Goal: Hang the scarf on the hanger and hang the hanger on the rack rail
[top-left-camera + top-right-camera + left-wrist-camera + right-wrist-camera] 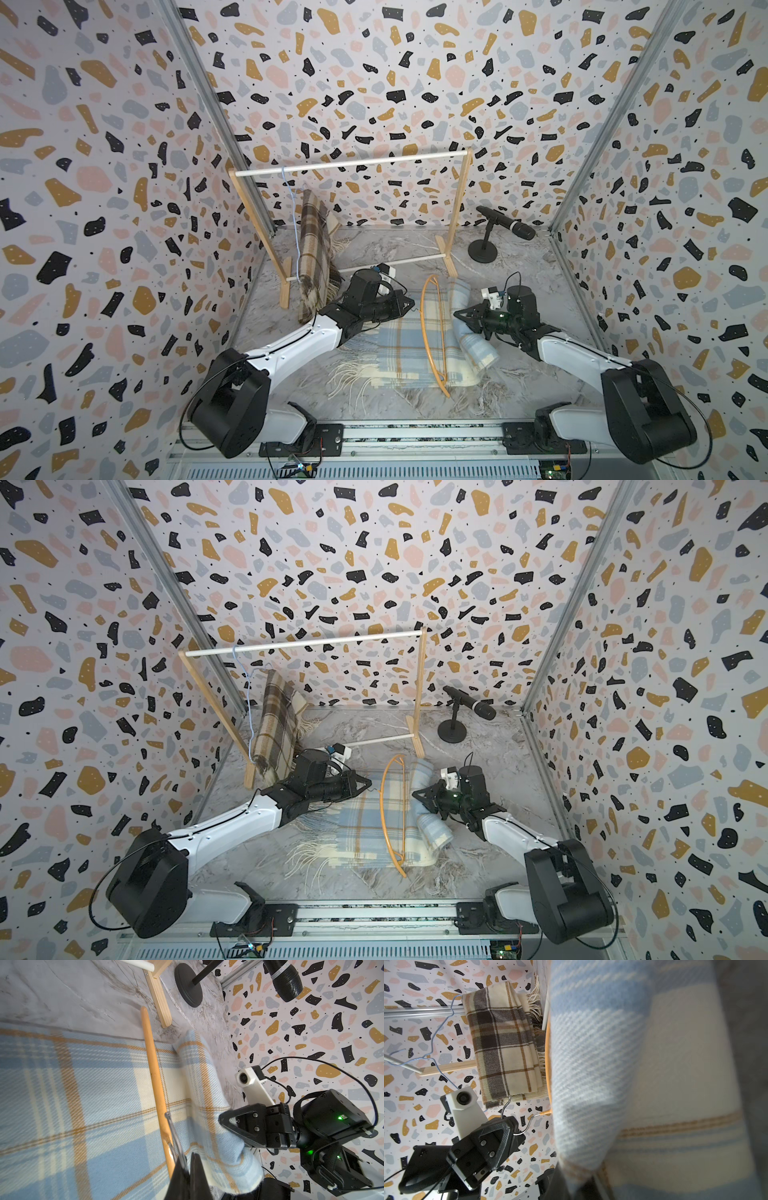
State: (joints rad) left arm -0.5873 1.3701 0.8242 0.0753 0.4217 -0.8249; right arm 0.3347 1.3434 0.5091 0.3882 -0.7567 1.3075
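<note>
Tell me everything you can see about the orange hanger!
The orange hanger looks like smooth wood. It has one bowed arm and one straight bar, joined at both ends. A thin silver metal hook sticks out from the middle of the bow. The hanger is held over the blue checked scarf, which spreads out beneath it. The left gripper is shut on the hook. The hook side is lifted off the scarf.
</note>
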